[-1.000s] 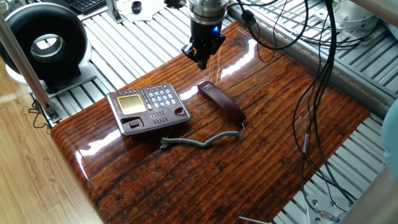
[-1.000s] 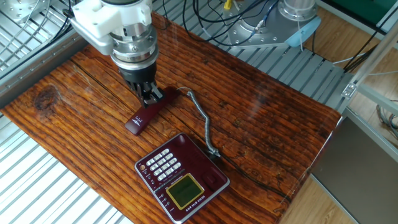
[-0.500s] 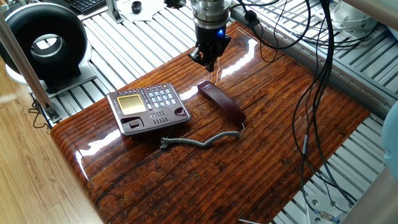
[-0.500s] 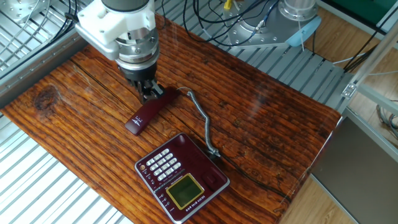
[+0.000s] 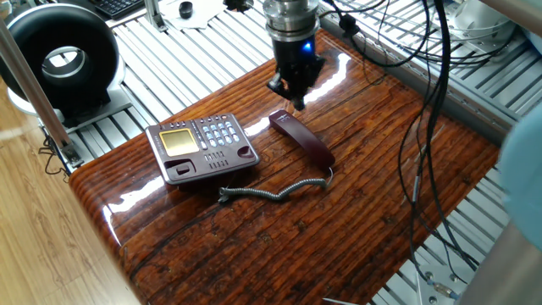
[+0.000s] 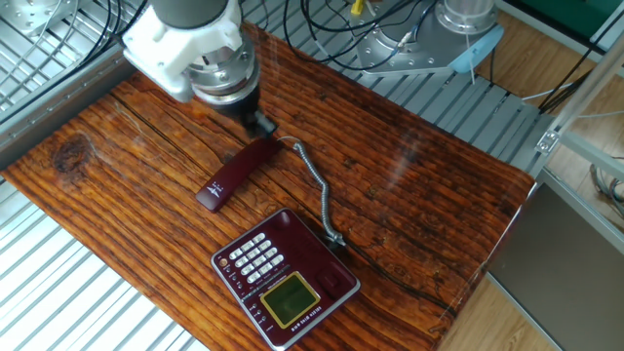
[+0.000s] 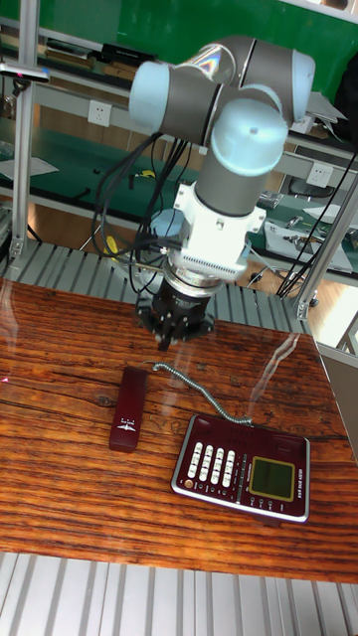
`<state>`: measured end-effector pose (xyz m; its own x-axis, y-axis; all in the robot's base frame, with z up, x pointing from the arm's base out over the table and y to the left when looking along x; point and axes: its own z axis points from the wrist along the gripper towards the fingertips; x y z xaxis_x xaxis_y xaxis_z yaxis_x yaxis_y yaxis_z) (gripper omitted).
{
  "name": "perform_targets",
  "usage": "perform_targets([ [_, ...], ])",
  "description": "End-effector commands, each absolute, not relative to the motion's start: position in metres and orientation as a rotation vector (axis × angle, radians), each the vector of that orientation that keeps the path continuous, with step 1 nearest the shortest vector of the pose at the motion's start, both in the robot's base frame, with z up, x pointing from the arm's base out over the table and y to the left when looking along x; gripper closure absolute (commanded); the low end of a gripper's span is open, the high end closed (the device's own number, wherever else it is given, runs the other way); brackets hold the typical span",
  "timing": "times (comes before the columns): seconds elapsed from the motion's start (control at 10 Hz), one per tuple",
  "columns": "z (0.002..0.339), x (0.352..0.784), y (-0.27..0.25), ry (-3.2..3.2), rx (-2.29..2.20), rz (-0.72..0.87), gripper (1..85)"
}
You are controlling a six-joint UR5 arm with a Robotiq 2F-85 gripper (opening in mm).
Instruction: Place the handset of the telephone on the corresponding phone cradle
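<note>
Near the frame's upper middle, the gripper (image 5: 296, 93) had drifted right above the handset (image 5: 301, 139) lying mid-table beside the telephone (image 5: 201, 146), holding nothing, fingers look pressed together but can't really tell, so the phone cradle (image 5: 242, 155) stayed empty and no grab yet.

The glossy wooden table (image 5: 356, 203) is overlooked steeply from adjacent sides by two fixed cameras; it is faced lower, frontally, by the tall view.
</note>
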<state>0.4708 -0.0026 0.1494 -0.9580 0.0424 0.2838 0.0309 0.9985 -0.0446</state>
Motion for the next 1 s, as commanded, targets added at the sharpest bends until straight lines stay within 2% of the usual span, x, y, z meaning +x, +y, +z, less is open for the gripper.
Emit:
perform_targets([
  [0.0,0.159,0.448,-0.002,-2.764,-0.030,0.050,84.0],
  [0.4,0.156,0.456,0.003,-2.797,0.007,0.013,84.0],
  [0.7,0.152,0.469,-0.012,-2.848,-0.024,0.104,84.0],
  [0.9,0.151,0.471,-0.003,-2.858,0.001,0.052,84.0],
])
